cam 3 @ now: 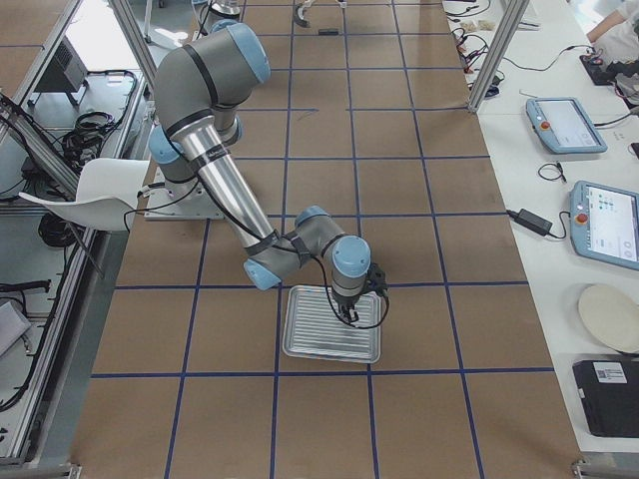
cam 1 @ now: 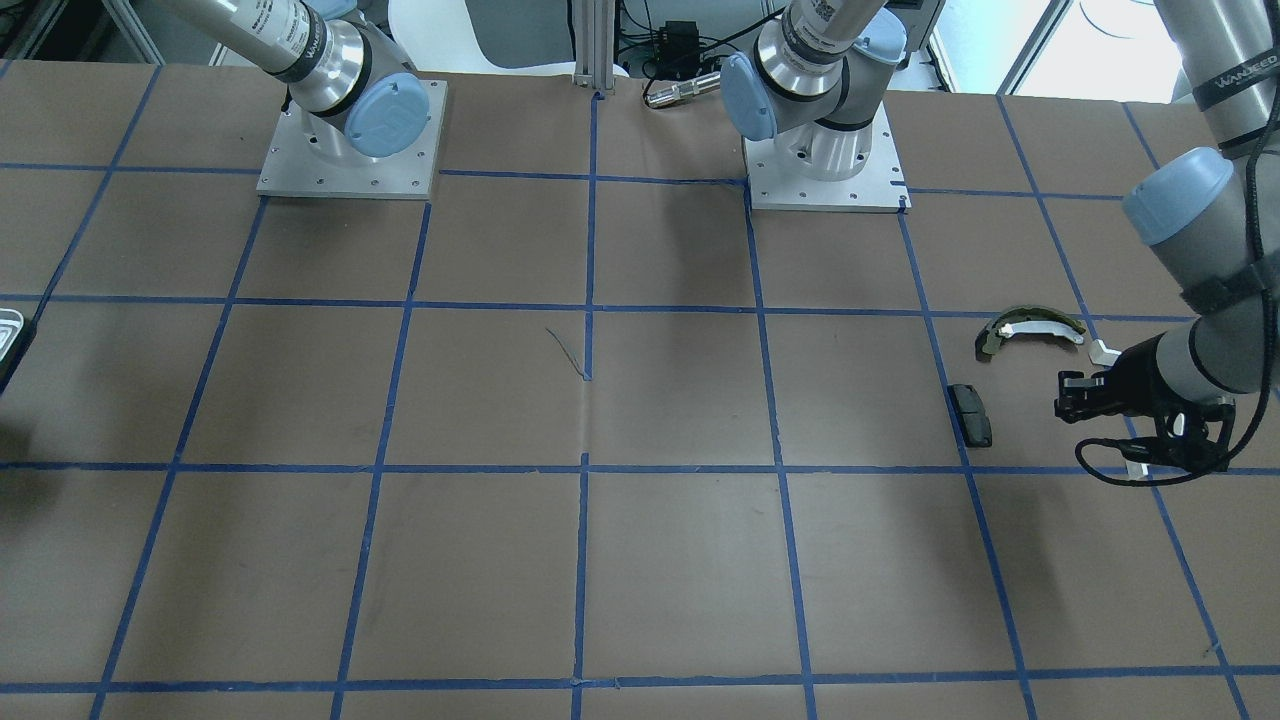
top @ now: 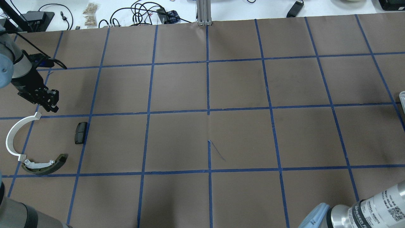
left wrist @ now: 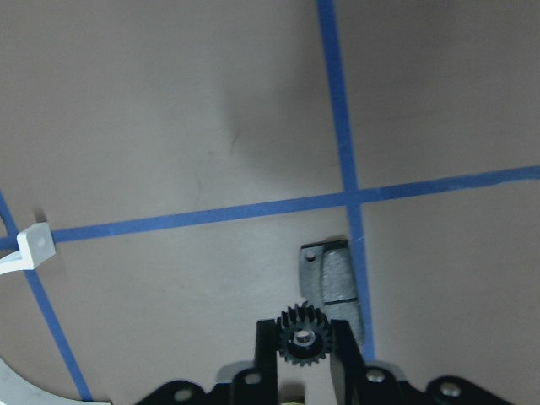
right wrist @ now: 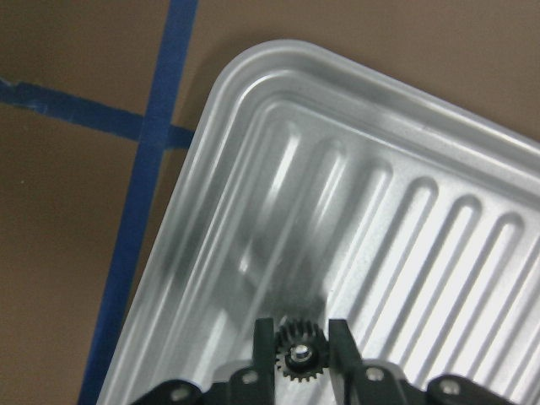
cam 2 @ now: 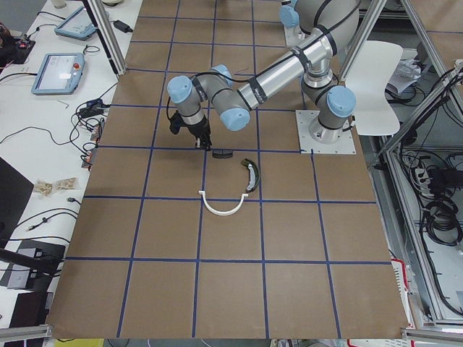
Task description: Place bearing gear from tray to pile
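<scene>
Your left tool (top: 50, 102) is clamped on a gear (left wrist: 297, 336). It hovers over the table (top: 208, 95) at the left edge of the overhead view, just beside the pad (left wrist: 331, 278) and near the arc (top: 12, 136) and shoe (top: 47, 164) of the pile. I judge only the lowering and the release are left there. Your right tool (right wrist: 299, 337) pinches a second gear (right wrist: 297, 356) at the tray (right wrist: 253, 101) corner, so its whole trip remains.
</scene>
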Controlling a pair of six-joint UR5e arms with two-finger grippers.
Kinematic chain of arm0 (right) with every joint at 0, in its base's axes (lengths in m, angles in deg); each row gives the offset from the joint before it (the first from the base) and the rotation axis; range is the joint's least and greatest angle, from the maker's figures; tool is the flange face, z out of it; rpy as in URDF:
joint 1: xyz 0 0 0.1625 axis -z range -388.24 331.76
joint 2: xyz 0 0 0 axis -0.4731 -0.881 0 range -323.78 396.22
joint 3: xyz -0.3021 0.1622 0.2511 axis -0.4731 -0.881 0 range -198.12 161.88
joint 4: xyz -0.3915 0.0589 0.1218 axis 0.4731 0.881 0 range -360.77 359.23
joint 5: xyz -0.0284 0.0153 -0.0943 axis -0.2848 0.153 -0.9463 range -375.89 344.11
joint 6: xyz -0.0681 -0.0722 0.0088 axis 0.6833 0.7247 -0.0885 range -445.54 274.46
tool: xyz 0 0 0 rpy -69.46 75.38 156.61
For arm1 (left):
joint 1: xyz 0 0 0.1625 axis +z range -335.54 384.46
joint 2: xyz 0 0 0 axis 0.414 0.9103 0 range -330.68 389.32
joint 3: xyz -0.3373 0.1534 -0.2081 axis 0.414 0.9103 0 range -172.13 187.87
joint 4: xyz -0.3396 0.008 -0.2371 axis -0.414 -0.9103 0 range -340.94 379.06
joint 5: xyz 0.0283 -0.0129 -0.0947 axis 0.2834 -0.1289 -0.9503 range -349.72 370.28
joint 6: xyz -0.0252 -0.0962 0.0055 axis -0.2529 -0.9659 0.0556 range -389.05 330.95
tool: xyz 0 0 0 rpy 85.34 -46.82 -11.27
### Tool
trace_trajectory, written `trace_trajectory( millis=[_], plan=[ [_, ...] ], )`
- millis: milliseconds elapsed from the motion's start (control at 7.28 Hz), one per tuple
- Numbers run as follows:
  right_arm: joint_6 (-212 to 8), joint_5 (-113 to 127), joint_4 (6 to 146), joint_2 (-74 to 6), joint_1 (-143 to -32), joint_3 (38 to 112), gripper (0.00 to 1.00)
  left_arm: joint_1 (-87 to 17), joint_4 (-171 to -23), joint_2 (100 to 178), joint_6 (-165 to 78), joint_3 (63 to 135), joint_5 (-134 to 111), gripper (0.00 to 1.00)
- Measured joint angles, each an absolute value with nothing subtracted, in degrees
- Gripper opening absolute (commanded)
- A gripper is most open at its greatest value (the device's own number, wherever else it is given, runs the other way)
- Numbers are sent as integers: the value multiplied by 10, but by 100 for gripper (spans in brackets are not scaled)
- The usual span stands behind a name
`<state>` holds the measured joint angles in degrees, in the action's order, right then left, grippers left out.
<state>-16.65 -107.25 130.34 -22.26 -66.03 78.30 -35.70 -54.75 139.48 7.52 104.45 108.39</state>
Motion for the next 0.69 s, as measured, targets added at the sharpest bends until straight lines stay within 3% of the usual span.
trace_trajectory(
  millis=[412,687],
  plan=[
    [-217,-1079,1267,-269,-687,786,0,-329,-453,1412,135,1107,1086,0],
    [-307,-1080,1225,-310,-768,791,0,-322,-413,1416,144,1144,1088,0]
  ],
)
